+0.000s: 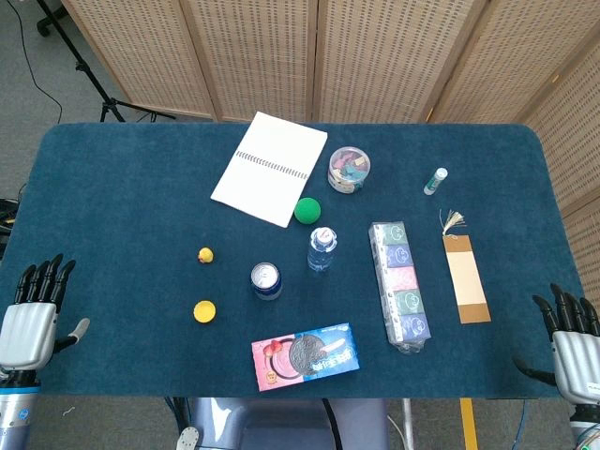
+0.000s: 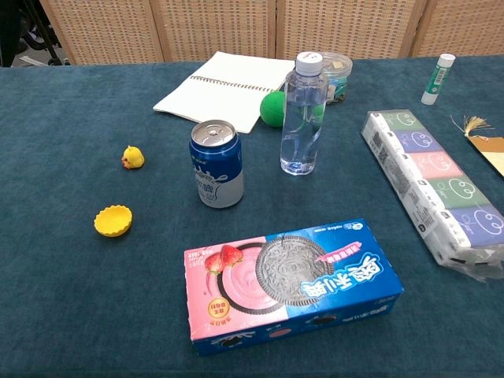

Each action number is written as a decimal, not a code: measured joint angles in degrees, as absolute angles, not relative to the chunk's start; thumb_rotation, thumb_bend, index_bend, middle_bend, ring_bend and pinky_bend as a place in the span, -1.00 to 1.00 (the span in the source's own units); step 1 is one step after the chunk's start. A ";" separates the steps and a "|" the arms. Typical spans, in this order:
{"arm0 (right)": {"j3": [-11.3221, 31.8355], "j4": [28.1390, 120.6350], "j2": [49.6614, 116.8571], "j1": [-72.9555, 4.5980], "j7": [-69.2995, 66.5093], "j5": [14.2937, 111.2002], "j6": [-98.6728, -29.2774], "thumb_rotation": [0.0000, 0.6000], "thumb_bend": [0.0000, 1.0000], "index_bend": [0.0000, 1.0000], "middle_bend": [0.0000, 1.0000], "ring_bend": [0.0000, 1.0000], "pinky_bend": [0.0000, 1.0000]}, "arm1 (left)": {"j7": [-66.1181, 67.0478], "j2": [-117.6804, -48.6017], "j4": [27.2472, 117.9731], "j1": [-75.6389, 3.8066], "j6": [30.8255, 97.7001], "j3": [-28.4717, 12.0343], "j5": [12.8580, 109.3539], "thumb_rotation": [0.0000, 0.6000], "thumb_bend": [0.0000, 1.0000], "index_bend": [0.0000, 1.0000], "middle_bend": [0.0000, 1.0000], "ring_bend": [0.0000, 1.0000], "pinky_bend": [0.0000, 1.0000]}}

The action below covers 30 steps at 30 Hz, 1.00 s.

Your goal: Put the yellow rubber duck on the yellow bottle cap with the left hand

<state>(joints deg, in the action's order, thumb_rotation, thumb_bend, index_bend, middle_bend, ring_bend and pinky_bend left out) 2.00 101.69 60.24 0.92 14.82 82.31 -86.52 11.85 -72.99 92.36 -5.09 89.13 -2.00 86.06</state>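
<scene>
Blue felt tabletop (image 1: 122, 187): small yellow rubber duck (image 1: 204, 255) stands just beyond the upturned yellow plastic bottle cap (image 1: 204, 311), apart from it; both lie forward and inward of the left hand (image 1: 33, 314), empty, fingers spread at the table edge; right hand (image 1: 574, 349) far opposite, likewise empty

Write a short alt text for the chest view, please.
A small yellow rubber duck stands on a blue cloth beside a yellow bottle cap, apart from it. Nearby are a blue can, water bottle and cookie box.
</scene>
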 measured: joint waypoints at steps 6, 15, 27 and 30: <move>1.86 101.75 60.28 1.00 14.97 82.51 -86.59 1.00 -1.00 -0.76 -1.00 -1.00 -1.00 | 11.98 -73.04 92.24 -5.03 88.91 -2.15 86.05 1.00 -0.57 -0.90 -1.00 -1.00 -1.00; 2.05 101.85 60.12 1.23 14.56 82.70 -87.24 1.00 -1.00 -0.76 -1.00 -1.00 -1.00 | 11.76 -73.00 92.20 -5.02 88.60 -2.25 86.17 1.00 -0.57 -0.90 -1.00 -1.00 -1.00; 2.79 101.44 59.77 1.51 13.74 81.53 -87.78 1.00 -1.00 -0.76 -1.00 -1.00 -1.00 | 11.80 -73.00 92.19 -5.02 88.21 -2.43 86.09 1.00 -0.57 -0.90 -1.00 -1.00 -1.00; 3.03 101.40 59.41 1.80 12.59 81.28 -88.26 1.00 -1.00 -0.76 -1.00 -1.00 -1.00 | 11.80 -73.06 92.13 -5.07 87.90 -2.51 85.82 1.00 -0.57 -0.90 -1.00 -1.00 -1.00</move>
<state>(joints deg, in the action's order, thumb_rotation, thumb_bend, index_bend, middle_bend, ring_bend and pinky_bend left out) 3.03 101.40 59.41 1.80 12.59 81.28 -88.26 11.80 -73.06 92.13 -5.07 87.90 -2.51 85.82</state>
